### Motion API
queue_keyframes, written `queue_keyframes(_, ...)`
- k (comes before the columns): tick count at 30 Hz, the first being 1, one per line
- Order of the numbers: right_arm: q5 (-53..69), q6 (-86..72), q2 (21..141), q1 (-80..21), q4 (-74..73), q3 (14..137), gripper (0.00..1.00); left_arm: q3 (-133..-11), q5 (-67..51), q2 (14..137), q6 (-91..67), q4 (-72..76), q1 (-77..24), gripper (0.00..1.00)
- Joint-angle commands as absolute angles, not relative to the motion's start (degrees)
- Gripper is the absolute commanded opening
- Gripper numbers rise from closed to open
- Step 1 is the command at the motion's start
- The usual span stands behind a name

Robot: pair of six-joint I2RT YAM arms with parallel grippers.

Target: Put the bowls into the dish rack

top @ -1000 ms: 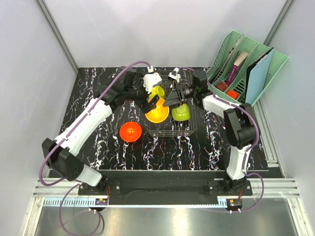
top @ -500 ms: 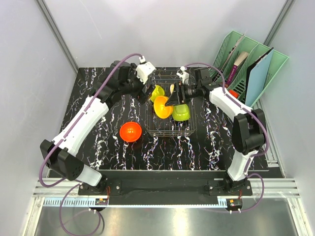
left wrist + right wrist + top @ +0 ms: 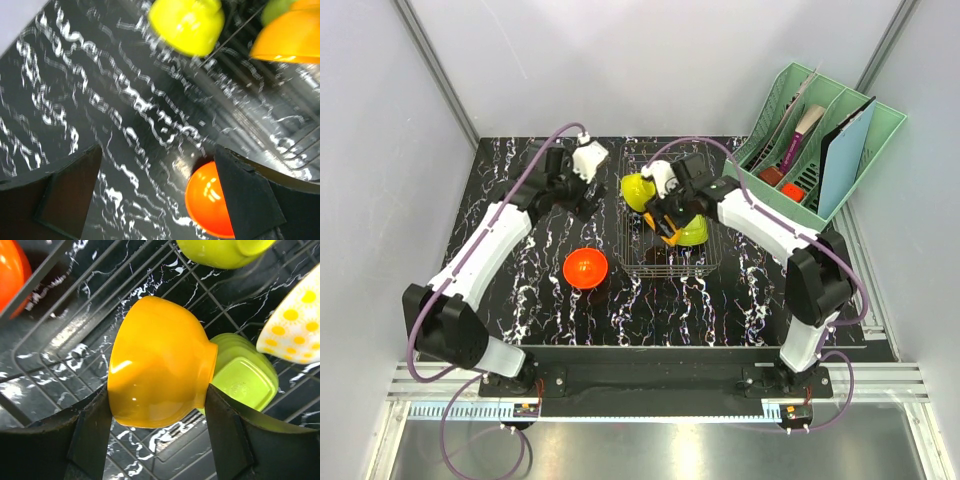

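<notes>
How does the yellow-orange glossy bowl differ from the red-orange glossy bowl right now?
Place: the yellow-orange bowl is inside the dark wire dish rack; the red-orange bowl sits on the black marbled table, left of the rack.
Grip: the yellow-orange bowl is clamped between the fingers of the right gripper; the red-orange bowl is untouched.
Pose: the yellow-orange bowl is tipped on its side; the red-orange bowl stands mouth up.
Both are round and glossy.

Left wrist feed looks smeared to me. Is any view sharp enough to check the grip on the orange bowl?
Left wrist view: motion-blurred, table veins streaked, yellow bowl soft-edged. Right wrist view: sharp, only a small highlight on the orange bowl between the jaws, so use it. Top external view: sharp, evenly lit, but the right arm covers most of that bowl.
</notes>
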State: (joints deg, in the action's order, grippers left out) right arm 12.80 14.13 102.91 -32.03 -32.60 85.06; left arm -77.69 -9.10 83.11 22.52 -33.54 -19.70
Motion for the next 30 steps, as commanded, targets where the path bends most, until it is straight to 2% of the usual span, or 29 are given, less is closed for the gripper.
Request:
queue_keyframes(1, 1.2, 22.3, 100.3, -34.0, -32.3, 85.5, 0.00, -75.0, -10.6, 78.2, 23.0, -31.3, -17.0, 0.99)
queue_keyframes(20, -17.0, 34.7, 109.1, -50.0, -30.3, 84.1, 0.00, -68.1, -14.1, 73.6, 23.6, -29.4, -10.7, 0.99)
queue_keyframes(30, -22.5, 41.2, 110.7, -53.0, -30.8, 81.7, 0.00, -66.4, -16.2, 72.5, 24.5, -28.8, -7.6, 0.99)
